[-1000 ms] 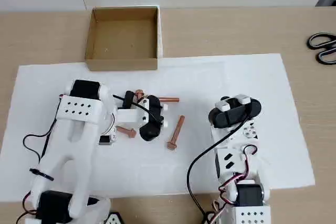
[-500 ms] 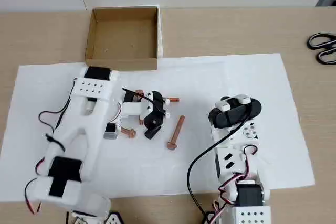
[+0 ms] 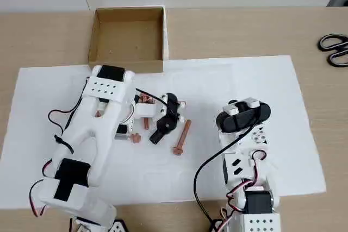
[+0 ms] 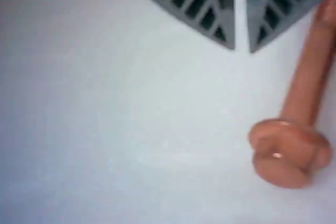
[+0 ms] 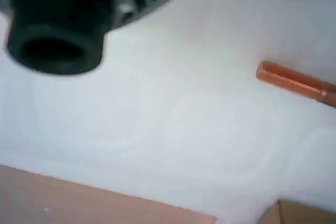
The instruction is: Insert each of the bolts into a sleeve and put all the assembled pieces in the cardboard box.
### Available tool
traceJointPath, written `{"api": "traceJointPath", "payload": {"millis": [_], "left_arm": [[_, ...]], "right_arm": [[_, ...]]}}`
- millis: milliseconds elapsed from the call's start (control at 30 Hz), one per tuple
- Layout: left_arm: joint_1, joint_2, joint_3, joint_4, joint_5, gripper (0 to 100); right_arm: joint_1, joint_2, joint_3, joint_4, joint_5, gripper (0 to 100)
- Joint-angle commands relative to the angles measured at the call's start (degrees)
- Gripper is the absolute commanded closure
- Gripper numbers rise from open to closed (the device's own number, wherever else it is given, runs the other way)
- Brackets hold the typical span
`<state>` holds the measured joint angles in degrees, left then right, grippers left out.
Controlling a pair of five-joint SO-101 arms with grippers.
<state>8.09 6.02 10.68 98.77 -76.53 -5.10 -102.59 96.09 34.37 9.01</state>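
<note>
White paper (image 3: pixel 261 80) covers the table (image 3: pixel 244 31). Nearest, the right gripper (image 3: pixel 243 115) hangs with what looks like a black sleeve (image 5: pixel 52 45) at it; I cannot tell its grip. The risk lies farther in. The left gripper (image 4: pixel 240 45) is pressed almost together with only a slit showing. It holds nothing, and its tips are just beside a bolt (image 4: pixel 289 153) lying flat. Lowered like that, it would likely nudge the round shaft and roll it across the smooth paper instead of straddling it. More bolts (image 3: pixel 133 137) lie close by. Farthest, the box (image 3: pixel 92 33) has no piece in it.
</note>
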Motion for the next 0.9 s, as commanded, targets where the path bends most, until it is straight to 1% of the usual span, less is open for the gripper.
{"api": "traceJointPath", "payload": {"millis": [0, 100, 267, 733, 867], "left_arm": [[0.26, -0.26, -2.42, 1.58, -10.37, 93], [0.35, -0.26, -2.42, 1.58, -10.37, 89], [0.09, -0.26, -2.42, 1.58, -8.44, 88], [0.53, -0.09, -4.97, 1.49, -8.53, 88], [0.44, -0.09, -4.79, 1.49, -8.53, 83]], "right_arm": [[0.40, -1.01, 0.35, -1.54, 0.35, 99.4], [0.40, -1.01, 0.35, -1.54, 0.35, 99.4], [0.40, -1.01, 0.35, -1.54, 0.35, 99.4], [0.40, -1.01, 0.35, -1.54, 0.35, 99.4], [0.40, -1.01, 0.35, -1.54, 0.35, 99.4]]}}
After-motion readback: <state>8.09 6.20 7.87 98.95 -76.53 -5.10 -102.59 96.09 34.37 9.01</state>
